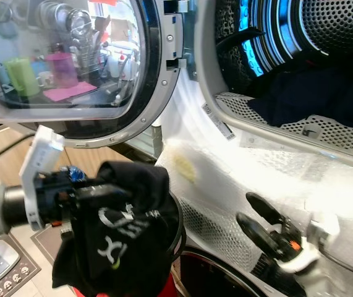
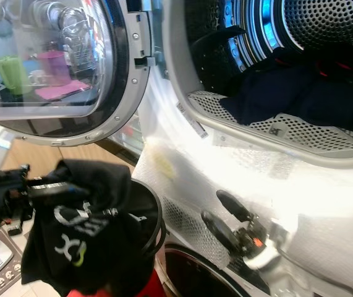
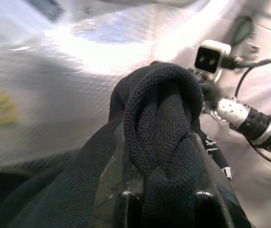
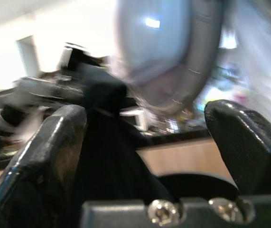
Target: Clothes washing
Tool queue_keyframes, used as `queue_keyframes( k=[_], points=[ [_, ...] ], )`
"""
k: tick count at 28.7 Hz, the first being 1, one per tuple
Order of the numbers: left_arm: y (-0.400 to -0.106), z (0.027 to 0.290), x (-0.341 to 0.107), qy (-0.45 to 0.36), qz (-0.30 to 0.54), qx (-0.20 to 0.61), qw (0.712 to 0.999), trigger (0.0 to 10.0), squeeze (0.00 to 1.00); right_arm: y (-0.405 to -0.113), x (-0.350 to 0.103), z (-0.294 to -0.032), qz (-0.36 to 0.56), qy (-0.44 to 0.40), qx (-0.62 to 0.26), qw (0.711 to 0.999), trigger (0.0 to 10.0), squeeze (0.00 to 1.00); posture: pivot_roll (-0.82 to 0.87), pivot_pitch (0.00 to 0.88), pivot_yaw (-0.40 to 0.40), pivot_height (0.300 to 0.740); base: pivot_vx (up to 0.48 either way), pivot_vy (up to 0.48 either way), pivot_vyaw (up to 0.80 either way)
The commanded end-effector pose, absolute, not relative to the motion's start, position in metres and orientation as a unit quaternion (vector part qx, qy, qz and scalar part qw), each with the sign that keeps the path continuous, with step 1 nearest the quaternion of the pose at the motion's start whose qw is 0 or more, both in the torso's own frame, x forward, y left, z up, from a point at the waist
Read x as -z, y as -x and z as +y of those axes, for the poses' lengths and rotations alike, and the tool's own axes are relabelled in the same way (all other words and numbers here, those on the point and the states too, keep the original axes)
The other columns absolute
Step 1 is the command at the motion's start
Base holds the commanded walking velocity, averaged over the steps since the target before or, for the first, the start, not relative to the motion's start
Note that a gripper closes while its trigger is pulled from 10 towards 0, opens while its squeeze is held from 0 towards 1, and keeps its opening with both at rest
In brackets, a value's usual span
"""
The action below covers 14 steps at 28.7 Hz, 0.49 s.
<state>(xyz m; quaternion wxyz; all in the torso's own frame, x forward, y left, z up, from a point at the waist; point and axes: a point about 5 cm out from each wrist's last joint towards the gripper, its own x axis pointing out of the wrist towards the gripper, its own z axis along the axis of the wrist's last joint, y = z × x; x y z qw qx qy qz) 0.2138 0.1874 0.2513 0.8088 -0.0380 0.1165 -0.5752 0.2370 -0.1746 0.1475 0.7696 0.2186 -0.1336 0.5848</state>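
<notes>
A black garment [image 1: 123, 235] with pale lettering hangs from my left gripper [image 1: 105, 192], which is shut on a bunched fold of it [image 3: 161, 137], low on the left in front of the washing machine. It dangles over a dark round basket [image 2: 154, 216]. My right gripper [image 1: 256, 216] is open and holds nothing, low on the right against the machine's white front [image 1: 275, 167]. Above, the drum [image 1: 324, 37] stands open with dark clothes [image 1: 312, 93] lying inside. The round glass door [image 1: 71, 62] is swung wide to the left.
A perforated metal lip [image 1: 287, 124] lines the drum's opening. A scale-like device [image 1: 0, 272] lies on a patterned mat at the lower left. The door glass shows a pink cup and a green cup behind it.
</notes>
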Motion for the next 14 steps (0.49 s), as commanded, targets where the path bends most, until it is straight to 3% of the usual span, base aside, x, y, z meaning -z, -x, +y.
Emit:
queue_keyframes(
  k=[1,3,7,14],
  points=[
    [-0.216,0.188,-0.256,0.023,0.099,0.576,0.811,0.0,0.0,-0.229,-0.162,-0.155,-0.142,-0.233,-0.628,0.728,10.0,0.0,0.08,0.0,0.047,0.74,0.0,0.0,0.0],
    [-0.217,0.187,-0.257,0.027,0.097,0.586,0.804,0.0,0.0,-0.22,-0.178,-0.138,-0.167,-0.244,-0.663,0.688,10.0,0.0,0.06,0.0,0.047,0.74,0.0,0.0,0.0],
    [-0.221,0.178,-0.253,0.023,0.101,0.61,0.785,0.0,0.0,-0.206,-0.166,-0.127,-0.107,-0.201,-0.72,0.655,10.0,0.0,0.05,0.0,0.045,0.74,0.0,0.0,0.0],
    [-0.218,0.173,-0.249,0.026,0.114,0.643,0.757,0.0,0.0,-0.197,-0.116,-0.151,0.054,-0.093,-0.715,0.691,10.0,0.0,0.04,0.0,0.041,0.74,0.0,0.0,0.0]
  ],
)
